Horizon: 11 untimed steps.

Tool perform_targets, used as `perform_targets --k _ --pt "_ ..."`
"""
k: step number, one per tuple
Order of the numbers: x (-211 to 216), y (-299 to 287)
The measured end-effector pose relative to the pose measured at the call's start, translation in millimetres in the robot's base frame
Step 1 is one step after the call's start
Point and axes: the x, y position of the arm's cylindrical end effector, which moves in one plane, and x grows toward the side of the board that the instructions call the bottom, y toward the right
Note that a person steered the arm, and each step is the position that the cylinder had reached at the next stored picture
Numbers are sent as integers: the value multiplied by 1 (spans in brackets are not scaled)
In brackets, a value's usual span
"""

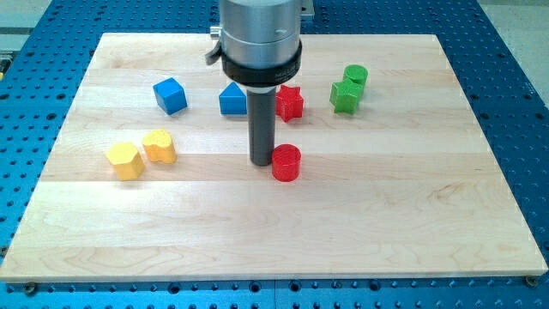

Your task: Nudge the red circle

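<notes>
The red circle (286, 162), a short red cylinder, sits near the middle of the wooden board (283, 232). My tip (262, 162) rests on the board right at the circle's left side, touching it or nearly so. The dark rod rises straight up from the tip into the arm's grey body at the view's top.
A red star (290, 103) lies above the circle, next to the rod. A blue block (232, 99) is partly behind the rod and a blue cube (171, 95) lies further left. Two yellow blocks (142, 154) lie at the left. Two green blocks (348, 88) lie at the upper right.
</notes>
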Motion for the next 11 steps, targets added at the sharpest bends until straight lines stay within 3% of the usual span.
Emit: perform_targets --k 1,2,3,7,9,11 --pt "42 -36" --pt "80 -21" --pt "52 2" --pt "14 11" --pt "37 16" --pt "43 66"
